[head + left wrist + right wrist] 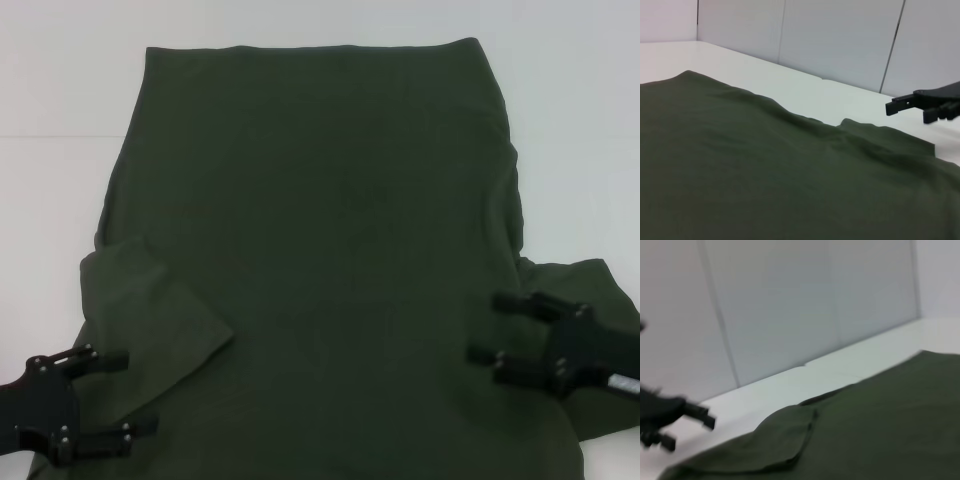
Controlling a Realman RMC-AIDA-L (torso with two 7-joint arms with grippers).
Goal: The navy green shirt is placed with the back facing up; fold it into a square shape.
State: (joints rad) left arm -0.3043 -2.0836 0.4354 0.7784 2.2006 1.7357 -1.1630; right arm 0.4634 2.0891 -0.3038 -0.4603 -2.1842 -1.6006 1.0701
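Left claw [132,392], fingers spread wide and empty, hovers over the near-left sleeve of the large dark olive-green soft-fabric shirt [330,260] spread flat on the white surface [60,120]; right claw [492,328], likewise wide, hovers over the near-right sleeve.

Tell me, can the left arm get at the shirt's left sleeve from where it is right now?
Probably yes. The left gripper hangs open right at the near edge of the left sleeve, which lies folded in over the navy green shirt, and nothing lies between them. The right gripper is open over the opposite side.
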